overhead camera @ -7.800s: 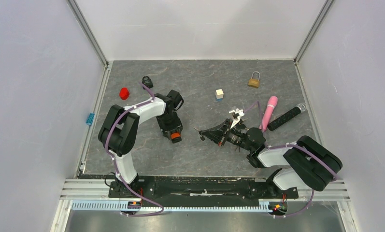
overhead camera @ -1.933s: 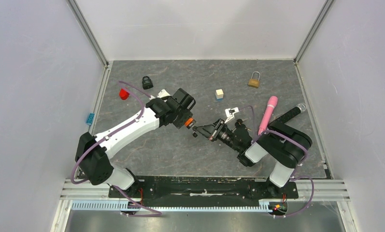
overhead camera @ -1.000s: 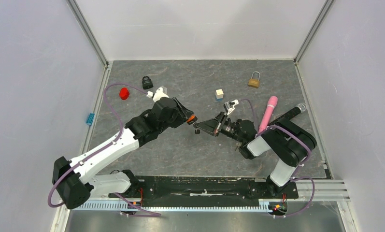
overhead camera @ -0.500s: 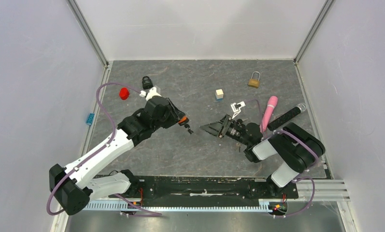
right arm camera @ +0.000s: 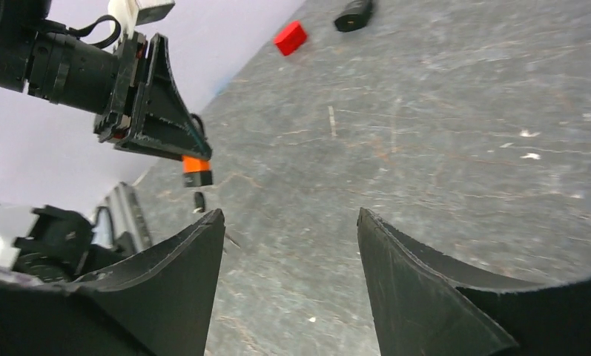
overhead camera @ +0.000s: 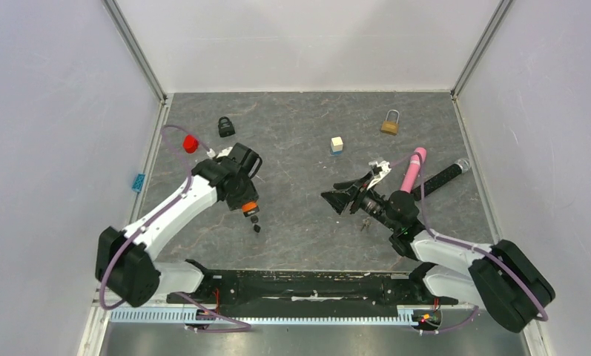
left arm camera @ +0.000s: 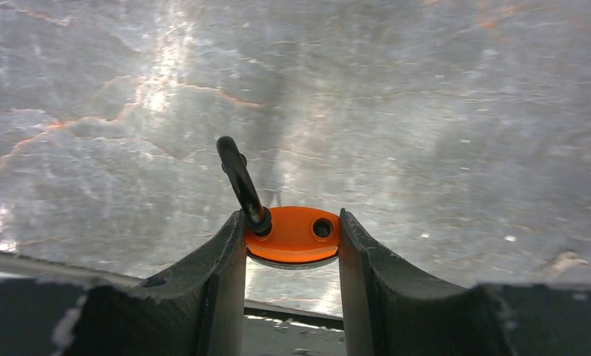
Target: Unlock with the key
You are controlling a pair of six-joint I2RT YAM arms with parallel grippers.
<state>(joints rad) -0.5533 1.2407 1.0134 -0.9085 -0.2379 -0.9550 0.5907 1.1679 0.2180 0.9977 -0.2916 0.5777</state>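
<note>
My left gripper [left arm camera: 292, 222] is shut on an orange padlock [left arm camera: 292, 239]. The lock's black shackle [left arm camera: 239, 176] is swung out, with one end still in the body and the other hole [left arm camera: 322, 228] empty. In the top view the left gripper [overhead camera: 246, 202] points down with the padlock [overhead camera: 251, 208] in it, and a small dark key [overhead camera: 256, 223] hangs just under the lock. The right wrist view shows the padlock [right arm camera: 196, 165] and the key [right arm camera: 199, 200] above the floor. My right gripper [overhead camera: 338, 197] [right arm camera: 288, 216] stands open and empty, well to the right of the lock.
A black padlock [overhead camera: 225, 126] and a red block [overhead camera: 191, 143] lie at the back left. A small cube [overhead camera: 337, 144], a brass padlock [overhead camera: 389, 122], a pink stick [overhead camera: 413, 168] and a black cylinder [overhead camera: 440, 180] lie behind the right arm.
My right gripper has opened, let go of the key and drawn back to the right. The left arm has carried the padlock, key hanging below, left and toward the near edge.
</note>
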